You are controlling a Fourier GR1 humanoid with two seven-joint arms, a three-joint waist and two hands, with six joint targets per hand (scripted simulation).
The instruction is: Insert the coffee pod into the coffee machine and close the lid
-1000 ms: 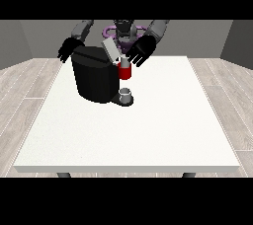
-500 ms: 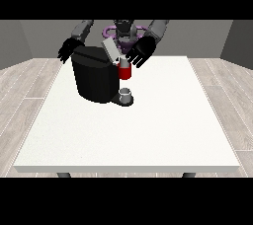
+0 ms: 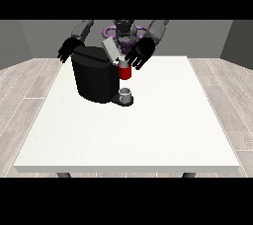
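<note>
- nearest the camera lies the bare front of the white counter; nothing of the task sits on this part.
- further back, a small grey cup stands on the drip base at the foot of the black coffee machine, which sits at the counter's far left.
- just above the cup is the red brew head, and over it the grey lid stands tilted up — not yet closed.
- the coffee pod itself i cannot pick out; it may be at the brew head or hidden by the hand, and i cannot tell which.
- judging by its kind, a pod is light, small and stiff with a thin rim, best pinched at the sides; the lid looks rigid and hinged — likely best pressed down on its free end.
- the hand at the view's right hovers just beside the brew head, palm down, fingers spread and relaxed, grasping nothing that i can see.
- the hand at the view's left hangs behind the machine's far left corner, fingers loosely extended, holding nothing.
</note>
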